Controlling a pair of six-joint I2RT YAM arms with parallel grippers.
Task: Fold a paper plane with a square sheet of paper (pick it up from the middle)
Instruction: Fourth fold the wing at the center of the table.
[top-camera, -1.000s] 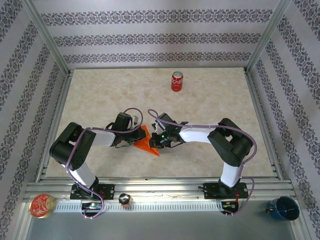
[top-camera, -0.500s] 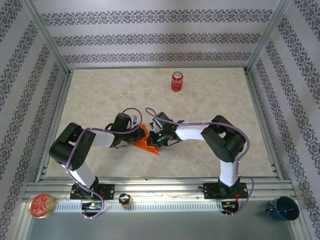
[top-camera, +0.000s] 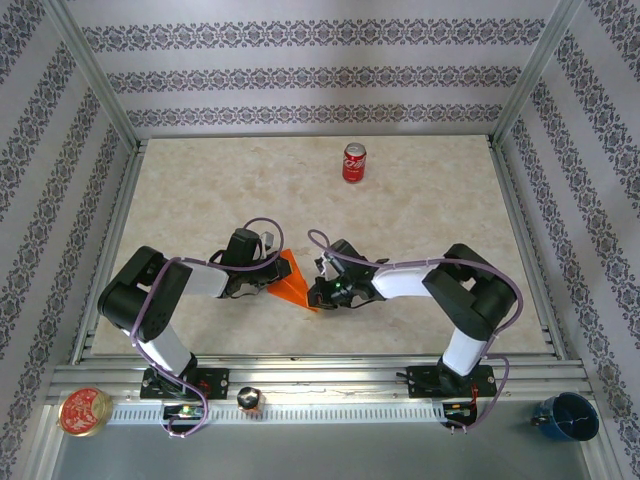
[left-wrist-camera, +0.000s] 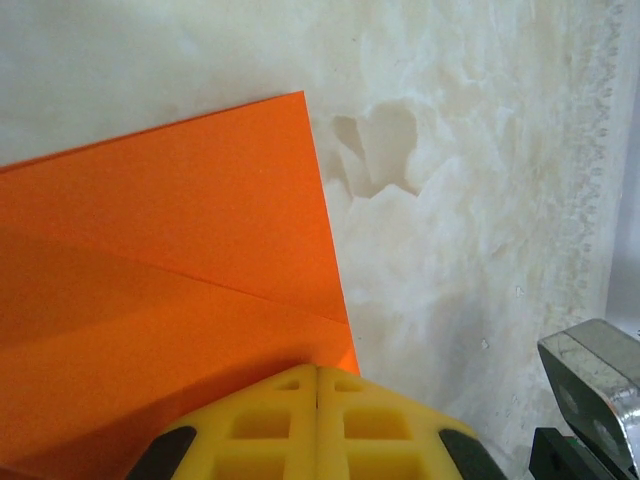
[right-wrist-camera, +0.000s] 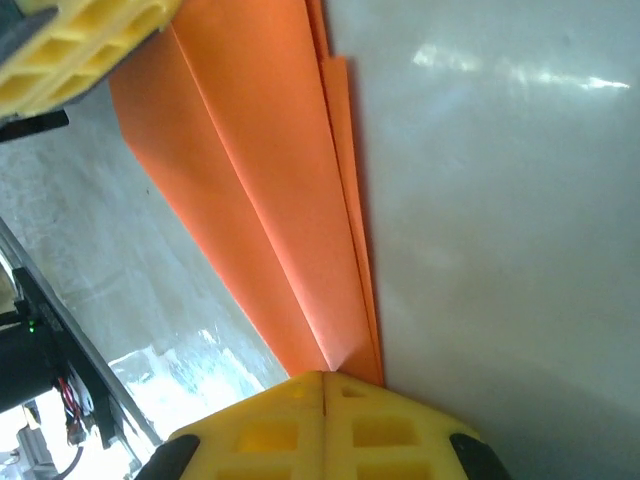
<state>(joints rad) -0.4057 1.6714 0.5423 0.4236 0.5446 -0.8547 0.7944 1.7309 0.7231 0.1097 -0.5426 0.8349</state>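
- Right arm (top-camera: 410, 278) has pulled its elbow out to the right and drawn its wrist closer to the near edge than half a second ago. Its jaws now sit at the near tip of the orange paper (top-camera: 293, 285). The left arm (top-camera: 195, 277) and the paper lie as they did.
- The counter (top-camera: 200, 190) is pale and marbled, framed by metal rails and patterned walls. It carries the paper a little nearer than its middle, between the two wrists.
- The left arm reaches in from the left. Its jaws are closed, the yellow fingertips (left-wrist-camera: 270, 425) meeting with no gap and resting at the paper's edge. Whether any paper is pinched between them I cannot tell.
- The right arm reaches in from the right. Its jaws are closed too, the yellow fingertips (right-wrist-camera: 270, 430) pressed together where the paper narrows to its point. Again I cannot tell whether the tip is pinched or only touched.
- The orange paper is folded. The right wrist view shows a long narrow wedge (right-wrist-camera: 270, 200) with layered edges running down to the tip. The left wrist view shows a broad flap (left-wrist-camera: 180, 250) with one square corner and a slanting crease.
- A red soda can (top-camera: 354, 162) stands upright well apart, toward the far edge.
- A blue cup (top-camera: 570, 415) sits on the near ledge at the right.
- A round tin (top-camera: 84, 411) sits on the same ledge at the left.
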